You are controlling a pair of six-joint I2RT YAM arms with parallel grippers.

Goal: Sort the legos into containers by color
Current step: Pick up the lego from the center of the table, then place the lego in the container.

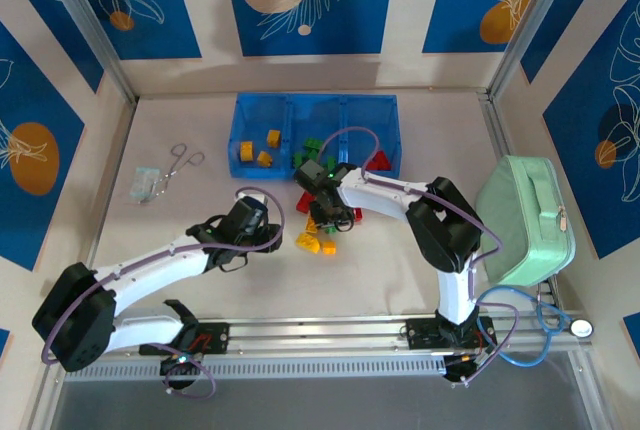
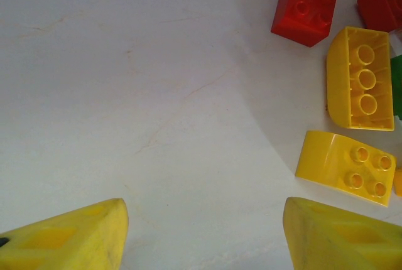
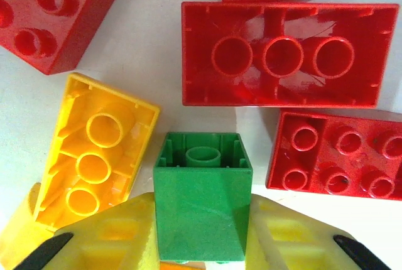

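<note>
Right tool (image 3: 202,245) pinching green brick (image 3: 202,201). Lift straight up, clear of red bricks (image 3: 282,53), to tray (image 1: 315,100) at counter's far edge. Left tool (image 2: 204,232) spread.

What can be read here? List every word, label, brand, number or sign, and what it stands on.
No text is legible.
On the studs of the red bricks and on the green brick: no lettering shows.
On the clear packet: too small to read.
On the blue tray and the mint-green case: no label shows.

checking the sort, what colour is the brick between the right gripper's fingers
It's a green brick, clearest in the right wrist view.
</note>
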